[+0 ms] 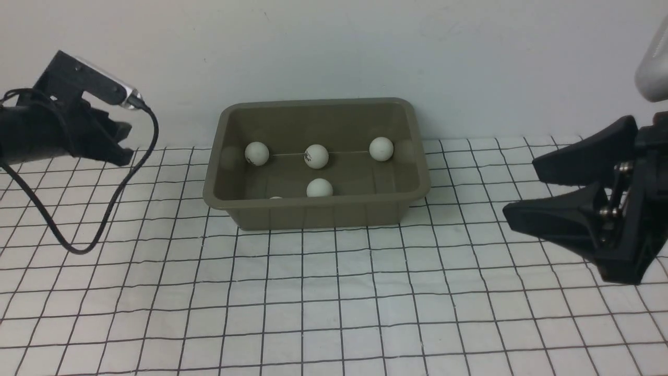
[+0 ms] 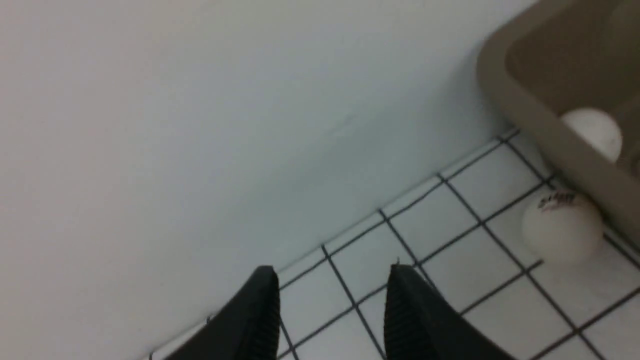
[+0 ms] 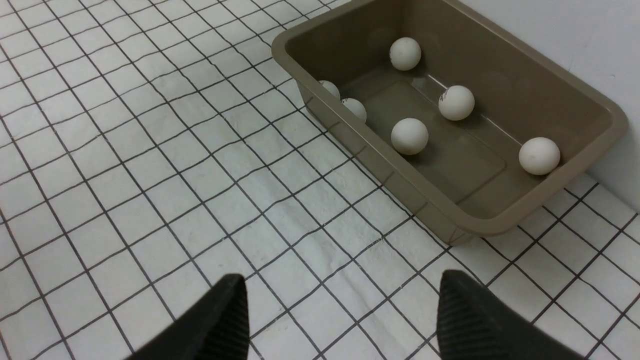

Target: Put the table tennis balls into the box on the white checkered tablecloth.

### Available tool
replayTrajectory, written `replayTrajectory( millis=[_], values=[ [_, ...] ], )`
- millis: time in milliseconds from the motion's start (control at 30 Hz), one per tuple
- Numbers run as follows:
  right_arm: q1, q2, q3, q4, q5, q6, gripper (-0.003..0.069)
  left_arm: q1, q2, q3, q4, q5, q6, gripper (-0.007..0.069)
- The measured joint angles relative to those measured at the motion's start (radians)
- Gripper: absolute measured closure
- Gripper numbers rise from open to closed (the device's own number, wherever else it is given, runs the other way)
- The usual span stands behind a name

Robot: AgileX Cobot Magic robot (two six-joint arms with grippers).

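Note:
The olive-grey box [image 1: 313, 215] stands at the back middle of the white checkered tablecloth [image 1: 334, 292]. Several table tennis balls [image 3: 409, 136] lie inside it. In the left wrist view one ball with a dark print [image 2: 562, 230] rests on the cloth against the box's outer wall [image 2: 550, 130]; the front view does not show it. My left gripper [image 1: 122, 141] hovers left of the box, open and empty [image 2: 332, 272]. My right gripper [image 1: 521, 189] hangs right of the box, open wide with nothing between its fingers [image 3: 340, 280].
A pale wall [image 1: 334, 47] rises right behind the box. A black cable [image 1: 112, 203] loops down from my left arm onto the cloth. A white rounded object [image 1: 652, 68] shows at the upper right edge.

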Motion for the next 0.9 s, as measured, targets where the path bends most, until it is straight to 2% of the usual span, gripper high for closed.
replayTrajectory(
  millis=[100,200,367,500,600,867,900],
  values=[
    [0.0,0.0,0.0,0.0,0.0,0.0,0.0197,0.0,-0.011,-0.003,-0.066,0.054,0.048,0.0356],
    [0.0,0.0,0.0,0.0,0.002,0.0,0.0197,0.0,-0.026,-0.003,-0.075,0.117,-0.009,0.0356],
    [0.0,0.0,0.0,0.0,0.004,0.0,0.0197,0.0,-0.086,-0.003,-0.074,0.362,-0.144,0.0356],
    [0.0,0.0,0.0,0.001,0.004,0.0,0.0197,0.0,-0.116,-0.003,-0.001,0.55,-0.264,0.0356],
    [0.0,0.0,0.0,0.001,0.004,0.0,0.0197,0.0,-0.127,-0.003,0.057,0.631,-0.321,0.0356],
    [0.0,0.0,0.0,0.003,0.004,0.0,0.0197,0.004,-0.135,-0.019,0.159,0.698,-0.428,0.0356],
    [0.0,0.0,0.0,0.003,0.005,0.0,0.0197,0.013,-0.135,-0.019,0.203,0.704,-0.484,0.0356]
  ],
)
